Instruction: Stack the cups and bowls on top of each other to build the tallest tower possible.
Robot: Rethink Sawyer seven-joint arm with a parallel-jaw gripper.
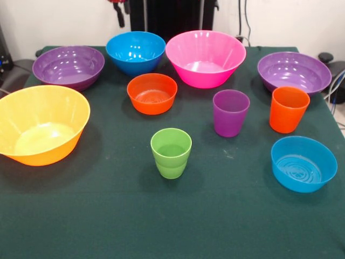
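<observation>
- Judged from how things lie, the stacking has not begun: every cup and bowl stands alone and upright, mouth up, on the green-covered bench, and nothing rests on anything else. The whole tower is left to build.
- Near the camera stands the green cup, alone near the middle of the bench, with bare cloth all round it.
- To its right, near the right edge, lies the small shallow blue bowl.
- At the left edge sits the large yellow-orange bowl, tilted a little toward the camera.
- In the middle band stand the purple cup and, to its right and apart from it, the orange cup.
- Left of the purple cup sits the small orange bowl.
- In the far row, left to right: one wide purple bowl, the medium blue bowl, the large pink bowl, and the second purple bowl.
- The blue and pink bowls stand just beside each other; whether their rims touch I cannot tell.
- Only dark parts and a small red part of the robot show at the top edge, beyond the far row.
- The jaws themselves are only partly visible, so I cannot say whether they are released or clenched; plainly they hold none of these pieces.
- Every piece therefore lies well apart from the jaws, the small blue bowl farthest of all from the top edge.
</observation>
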